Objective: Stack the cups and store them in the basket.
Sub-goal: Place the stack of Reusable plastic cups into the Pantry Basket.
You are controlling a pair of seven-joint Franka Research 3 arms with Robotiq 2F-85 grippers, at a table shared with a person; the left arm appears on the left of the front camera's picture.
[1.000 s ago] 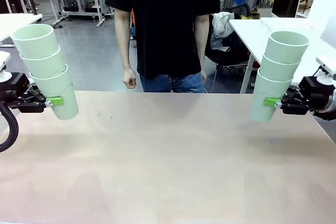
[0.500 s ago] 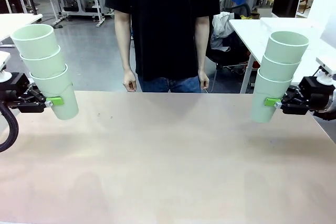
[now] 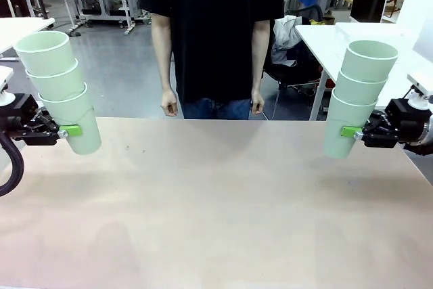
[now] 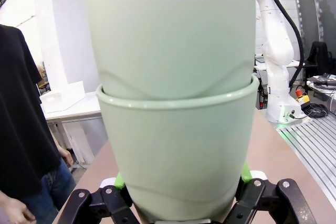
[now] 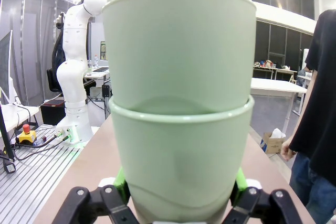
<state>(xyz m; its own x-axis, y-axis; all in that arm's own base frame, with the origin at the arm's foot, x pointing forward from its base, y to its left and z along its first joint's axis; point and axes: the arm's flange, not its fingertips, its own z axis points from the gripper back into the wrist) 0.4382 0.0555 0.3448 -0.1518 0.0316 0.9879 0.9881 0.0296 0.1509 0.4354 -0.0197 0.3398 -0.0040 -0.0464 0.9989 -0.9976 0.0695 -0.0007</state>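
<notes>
Wooden table (image 3: 216, 201) faced by person (image 3: 210, 32) at far edge, hands down. Mint cups held in two three-high stacks above table. Left stack (image 3: 57, 89) clamped at bottom cup by left gripper (image 3: 70, 130). Right stack (image 3: 358, 96) clamped likewise by right gripper (image 3: 350, 131). Stacking judged half done. Next: one stack to be nested into other, then stored in basket.

Wide open table (image 3: 216, 201) between my left stack (image 3: 57, 86) of cups at the left edge and my right stack (image 3: 358, 93) at the right edge. Far edge, middle: a person (image 3: 213, 32) stands close, blocking that way.
</notes>
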